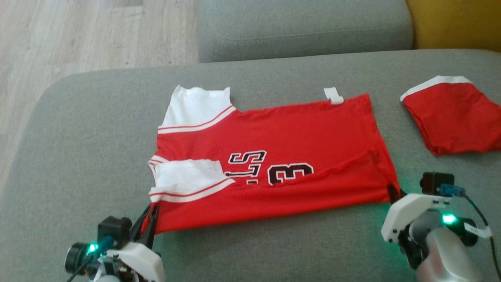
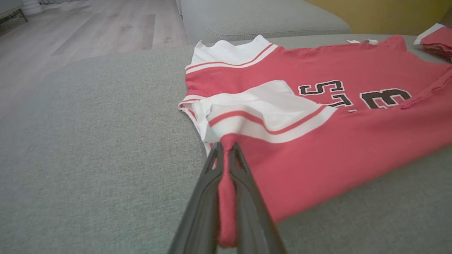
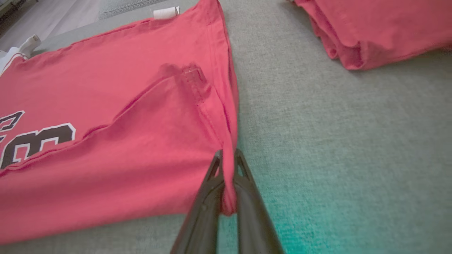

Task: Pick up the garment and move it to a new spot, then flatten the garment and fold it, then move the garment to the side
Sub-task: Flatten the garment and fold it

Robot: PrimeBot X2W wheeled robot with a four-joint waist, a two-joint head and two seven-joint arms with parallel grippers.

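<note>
Stretching across the wide grey sofa cushion (image 1: 78,137), the garment (image 1: 293,133), a red jersey with white sleeves and dark lettering, lies partly folded. A second red piece (image 1: 454,113) sits folded well apart to its right. The left gripper (image 2: 226,148) has its fingers clenched on the jersey's near sleeve-side corner. The right gripper (image 3: 227,157) has its fingers pinched tight on the near hem corner. A small white tag (image 1: 333,95) pokes out from the far edge.

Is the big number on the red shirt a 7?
No, the red shirt shows a black 3 with a white outline, next to some letters.
</note>
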